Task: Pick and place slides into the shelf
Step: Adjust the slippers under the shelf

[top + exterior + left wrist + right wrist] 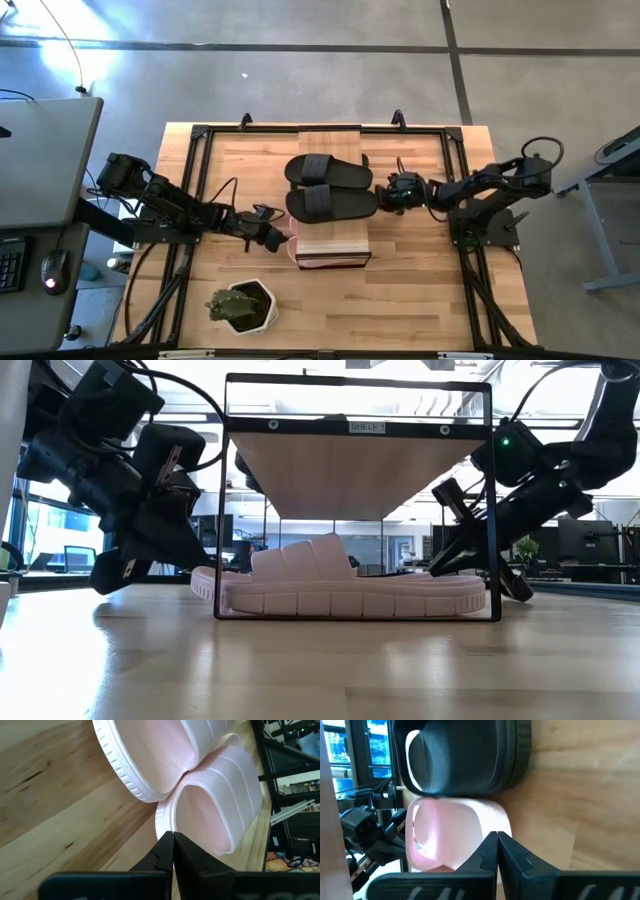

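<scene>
The shelf (330,140) stands mid-table, and two black slides (328,171) lie side by side on its plank top. Beneath the plank (350,470) a pale pink pair (340,585) rests sole down, with one more black slide (465,755) beside it. My left gripper (279,240) is shut and low at the shelf's left side, at one end of the pink slides (210,815). My right gripper (382,193) is shut at the shelf's right side and points in under the plank at a pink slide's other end (445,835). My left gripper's shut fingertips (170,840) lie at the ribbed sole rim (162,817) at the end of one pink slide. They slant down from the table's left; whether they touch it I cannot tell. My right gripper's shut fingertips (492,842) stand before a pink slide's end (492,820), slanting down from the right; I cannot tell whether they touch.
A potted green plant (240,305) stands near the table's front edge, left of centre. A black frame (195,150) runs around the tabletop. A grey desk (45,150) with a mouse (55,270) stands left of the table. Bare wood lies at the front right.
</scene>
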Available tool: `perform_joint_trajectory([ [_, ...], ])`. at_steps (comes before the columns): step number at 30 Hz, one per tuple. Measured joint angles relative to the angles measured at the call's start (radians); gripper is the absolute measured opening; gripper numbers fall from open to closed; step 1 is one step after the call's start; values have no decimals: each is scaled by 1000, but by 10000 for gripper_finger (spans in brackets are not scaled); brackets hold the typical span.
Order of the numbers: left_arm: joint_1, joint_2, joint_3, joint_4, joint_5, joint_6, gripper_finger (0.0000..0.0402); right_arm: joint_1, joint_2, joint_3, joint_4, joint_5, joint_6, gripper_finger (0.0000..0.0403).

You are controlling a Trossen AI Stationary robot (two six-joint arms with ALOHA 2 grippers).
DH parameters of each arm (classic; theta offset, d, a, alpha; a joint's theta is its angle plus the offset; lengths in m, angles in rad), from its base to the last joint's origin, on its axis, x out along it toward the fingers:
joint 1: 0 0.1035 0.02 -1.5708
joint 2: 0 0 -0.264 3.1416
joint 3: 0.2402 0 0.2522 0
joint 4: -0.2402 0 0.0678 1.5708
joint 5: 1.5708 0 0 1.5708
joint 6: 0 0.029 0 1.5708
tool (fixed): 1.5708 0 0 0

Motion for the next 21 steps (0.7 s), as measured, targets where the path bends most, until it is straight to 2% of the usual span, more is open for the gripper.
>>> perform_joint_trajectory([
  [21, 0, 0, 0, 42, -26, -5, 0, 129, 1, -1, -8, 89, 77, 0],
])
